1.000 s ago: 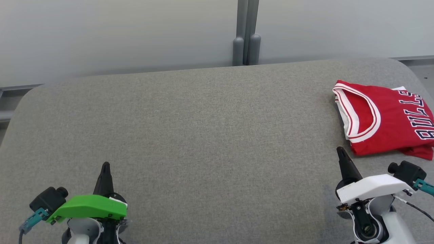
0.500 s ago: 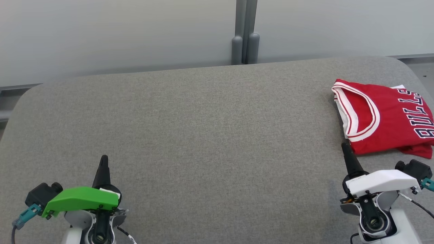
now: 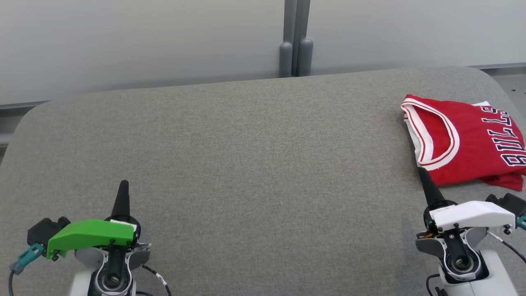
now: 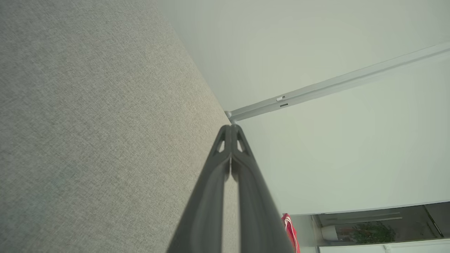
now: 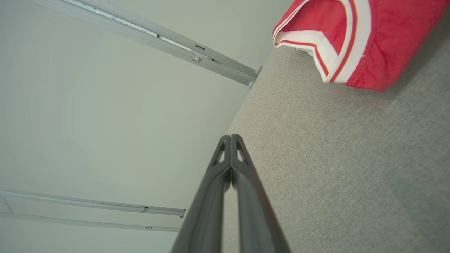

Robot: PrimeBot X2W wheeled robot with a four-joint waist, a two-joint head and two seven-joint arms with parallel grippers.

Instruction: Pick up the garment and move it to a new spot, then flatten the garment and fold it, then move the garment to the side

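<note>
Red Bulls jersey [image 3: 464,144] lies folded at the far right of the grey fabric tabletop [image 3: 246,156]. Its neck opening w/ white-and-red trim faces left, and the "BULLS" lettering runs off the right edge of the head view. Nothing grips it. Right gripper [image 3: 422,172] is at lower right, jaws pressed together and empty, tip just beside the jersey's near-left corner. The right wrist view shows bare fabric between the tip [image 5: 231,137] and the jersey [image 5: 369,35]. Left gripper [image 3: 123,184] is at lower left, well apart from the jersey, jaws pressed together too, holding nothing – the left wrist view shows them meeting at the tip [image 4: 231,127] over bare tabletop. Behind: pale wall panels w/ a grey post [image 3: 296,45].
</note>
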